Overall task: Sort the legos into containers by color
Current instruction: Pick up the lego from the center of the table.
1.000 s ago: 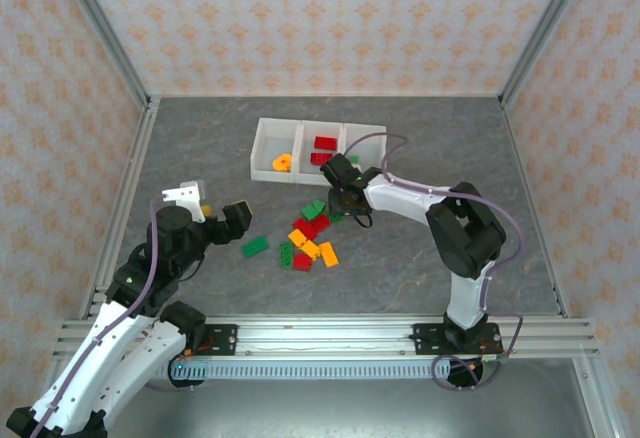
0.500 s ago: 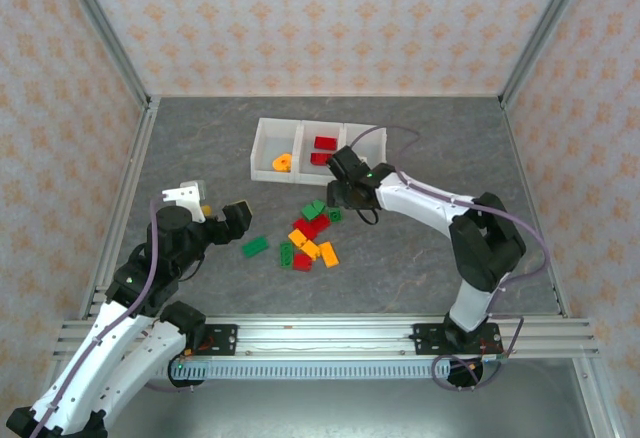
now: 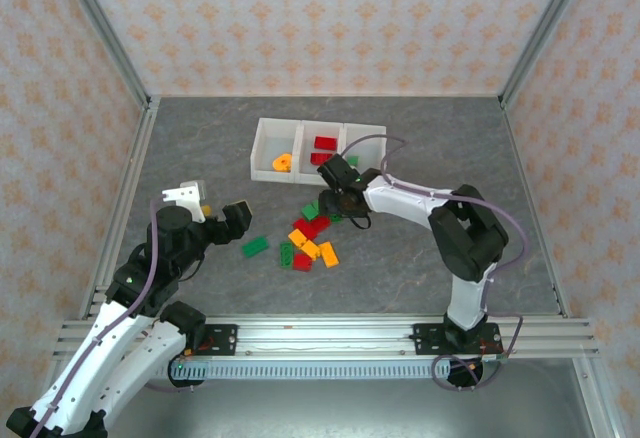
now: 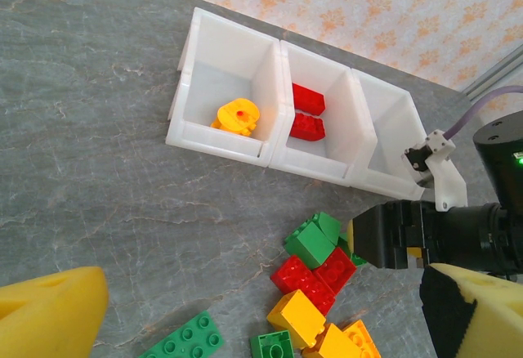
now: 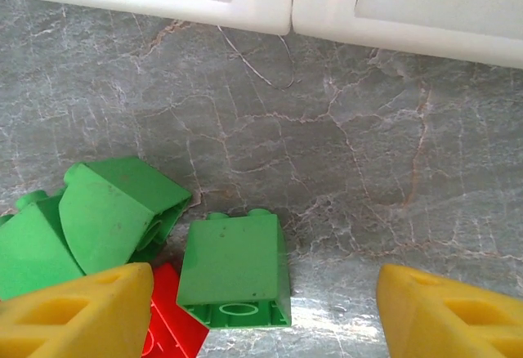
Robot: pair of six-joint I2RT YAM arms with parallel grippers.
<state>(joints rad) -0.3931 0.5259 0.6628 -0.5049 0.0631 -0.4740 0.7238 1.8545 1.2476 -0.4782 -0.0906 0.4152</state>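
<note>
Top view: right claw (image 3: 338, 190) sits low at the far edge of the loose legos (image 3: 310, 238), just in front of the containers (image 3: 262, 148); left claw (image 3: 212, 208) hangs off to the left, well apart from the pile, jaws wide with nothing in them. Left wrist view: orange ring (image 4: 237, 115) lies in the left bin, two red bricks (image 4: 307, 111) in the middle bin, and mixed red, green and orange bricks lie on the bench (image 4: 98, 170). Right wrist view: yellow pads (image 5: 73, 313) stand apart and clamp nothing; a green brick (image 5: 233, 268) lies tipped on its side on the bench between them, nearer the left pad, with more green bricks just to its left. The step in hand looks like picking a green one. The next move likely calls for centring on it, closing, then carrying it to the green bin.
</note>
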